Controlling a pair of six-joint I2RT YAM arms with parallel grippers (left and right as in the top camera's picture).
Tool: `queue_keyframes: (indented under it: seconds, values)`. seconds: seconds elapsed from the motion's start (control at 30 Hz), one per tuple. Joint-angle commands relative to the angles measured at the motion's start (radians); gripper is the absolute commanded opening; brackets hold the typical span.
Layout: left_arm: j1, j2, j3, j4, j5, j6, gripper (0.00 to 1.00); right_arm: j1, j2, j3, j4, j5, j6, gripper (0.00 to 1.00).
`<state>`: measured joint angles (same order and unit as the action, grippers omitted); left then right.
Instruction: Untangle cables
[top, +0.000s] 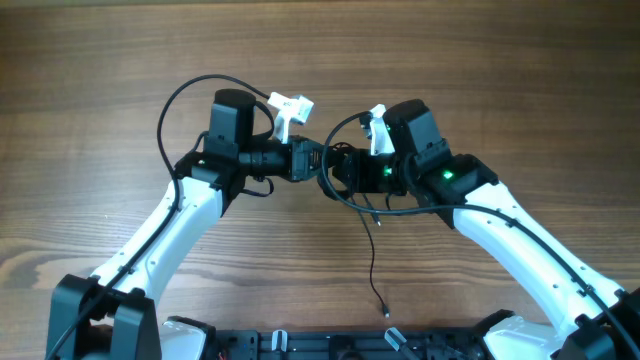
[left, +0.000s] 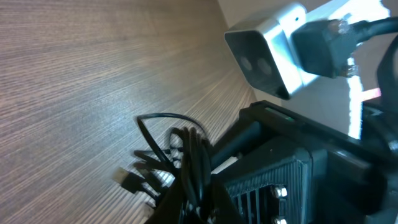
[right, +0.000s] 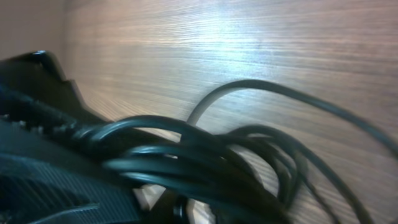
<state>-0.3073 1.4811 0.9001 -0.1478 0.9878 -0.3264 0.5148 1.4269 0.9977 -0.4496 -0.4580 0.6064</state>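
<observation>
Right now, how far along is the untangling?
Nothing is separated: the cables form one looped bunch. In hand: the left gripper is shut on that bunch; the right gripper is against it, grip unclear. One plug end trails loose on the table. All the untangling remains.

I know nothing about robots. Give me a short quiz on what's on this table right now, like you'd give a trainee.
1. True or false: the cables are bunched up between the tips of the left arm and the right arm.
2. One loose plug end lies on the table. It lies toward: A) the arms' bases, B) the far edge, C) the left arm's elbow.
3. Fill in: the table surface shows ___ grain.
Key: 1 true; 2 A; 3 wood.
</observation>
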Motion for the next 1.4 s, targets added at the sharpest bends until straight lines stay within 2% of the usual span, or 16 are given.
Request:
queue_keyframes:
  seconds: [0.0,0.07,0.1,0.27,0.3,0.33,0.53,0.67,0.77,0.93,1.2,1.37]
  values:
    - [0.034,-0.028,0.003,0.001,0.103,-0.132,0.04,-0.009,-0.015,0.018,0.030,-0.028,0.021,0.43]
    - [0.076,-0.028,0.003,0.000,0.082,-0.200,0.04,-0.017,-0.031,0.018,0.030,-0.079,0.021,0.69]
    - [0.097,-0.028,0.003,-0.001,0.077,-0.224,0.04,-0.025,-0.044,0.018,0.030,-0.101,0.022,0.75]
    - [0.187,-0.028,0.003,-0.002,0.077,-0.345,0.04,-0.098,-0.142,0.018,0.026,-0.127,0.018,0.92]
    - [0.196,-0.028,0.003,-0.002,0.077,-0.369,0.04,-0.119,-0.163,0.018,0.026,-0.127,0.009,0.93]
    - [0.205,-0.028,0.003,-0.002,0.077,-0.394,0.04,-0.146,-0.184,0.018,0.025,-0.115,-0.003,1.00]
    - [0.232,-0.028,0.003,-0.001,0.076,-0.602,0.04,-0.201,-0.199,0.006,-0.092,0.069,-0.004,1.00]
    - [0.234,-0.028,0.003,-0.001,0.066,-0.686,0.04,-0.198,-0.167,-0.060,-0.095,0.019,0.020,1.00]
    - [0.234,-0.028,0.003,-0.001,0.062,-0.739,0.04,-0.198,-0.142,-0.119,-0.042,-0.046,0.049,1.00]
    - [0.234,-0.028,0.003,-0.001,0.058,-0.801,0.04,-0.198,-0.098,-0.195,0.156,-0.211,0.097,1.00]
    - [0.233,-0.028,0.003,-0.002,0.058,-0.808,0.04,-0.195,-0.032,-0.208,0.298,-0.303,0.167,1.00]
    - [0.233,-0.028,0.003,-0.002,0.058,-0.869,0.04,-0.171,-0.021,-0.208,0.352,-0.254,0.235,1.00]
